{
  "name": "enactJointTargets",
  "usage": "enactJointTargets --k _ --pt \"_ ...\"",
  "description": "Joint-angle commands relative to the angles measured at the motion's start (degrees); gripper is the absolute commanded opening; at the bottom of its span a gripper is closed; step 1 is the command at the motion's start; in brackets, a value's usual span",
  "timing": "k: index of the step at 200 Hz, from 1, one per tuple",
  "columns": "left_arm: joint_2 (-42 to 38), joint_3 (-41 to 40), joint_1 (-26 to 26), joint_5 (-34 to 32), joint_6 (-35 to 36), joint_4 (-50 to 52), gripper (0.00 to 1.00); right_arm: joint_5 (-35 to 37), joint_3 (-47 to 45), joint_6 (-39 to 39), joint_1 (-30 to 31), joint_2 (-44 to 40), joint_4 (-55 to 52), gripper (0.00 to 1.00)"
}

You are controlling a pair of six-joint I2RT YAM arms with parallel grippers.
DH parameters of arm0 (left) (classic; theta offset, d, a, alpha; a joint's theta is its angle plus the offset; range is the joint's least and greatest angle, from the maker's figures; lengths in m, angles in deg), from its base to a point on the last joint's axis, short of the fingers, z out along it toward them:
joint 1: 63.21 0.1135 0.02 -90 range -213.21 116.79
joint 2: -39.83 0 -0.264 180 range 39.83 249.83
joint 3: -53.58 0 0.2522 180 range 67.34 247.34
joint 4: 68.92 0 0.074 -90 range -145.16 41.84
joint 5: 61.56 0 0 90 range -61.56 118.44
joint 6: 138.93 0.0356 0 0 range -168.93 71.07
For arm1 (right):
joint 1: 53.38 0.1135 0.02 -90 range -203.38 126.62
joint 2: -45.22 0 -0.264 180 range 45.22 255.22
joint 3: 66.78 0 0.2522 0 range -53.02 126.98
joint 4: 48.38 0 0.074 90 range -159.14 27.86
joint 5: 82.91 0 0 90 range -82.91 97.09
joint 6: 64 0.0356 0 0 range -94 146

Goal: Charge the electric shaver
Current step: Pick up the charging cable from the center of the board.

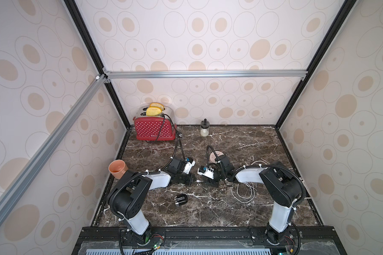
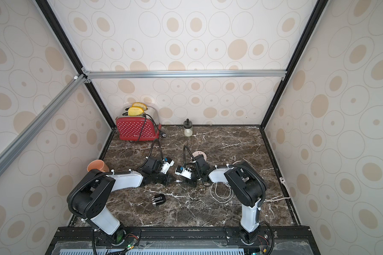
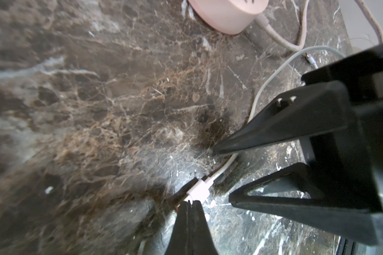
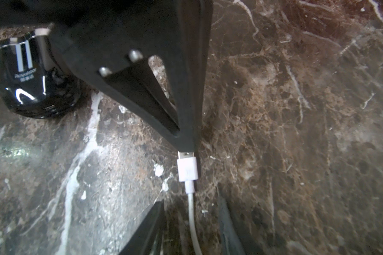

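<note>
Plug (image 4: 187, 169) is pinched at its metal tip by the closed left tool (image 4: 187, 148); the right tool (image 4: 191, 201), half open astride the cable (image 4: 194, 234), should clamp squarely behind it.

Electric shaver (image 4: 31, 72) partly behind left hand (image 4: 186, 148).

A lab test booth dressed as a kitchen: wallpapered panels (image 1: 208, 33) on aluminium rails (image 1: 206, 74), marble desk (image 1: 241, 207), red toaster (image 1: 153, 130).
</note>
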Motion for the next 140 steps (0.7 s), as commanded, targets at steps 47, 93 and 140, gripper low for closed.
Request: enactJointTargets --k 47,93,140 --pt "2.84 2.92 0.39 0.18 -0.33 -0.59 0.00 -0.77 1.44 -2.35 0.39 1.39 -3.01 0.45" --pt "2.85 2.58 0.39 -0.08 0.56 0.93 0.00 -0.79 2.21 -1.80 0.41 2.44 -3.49 0.42" --pt "2.48 2.23 0.37 -0.65 0.66 1.16 0.00 -0.37 4.36 -2.23 0.44 3.89 -7.36 0.38"
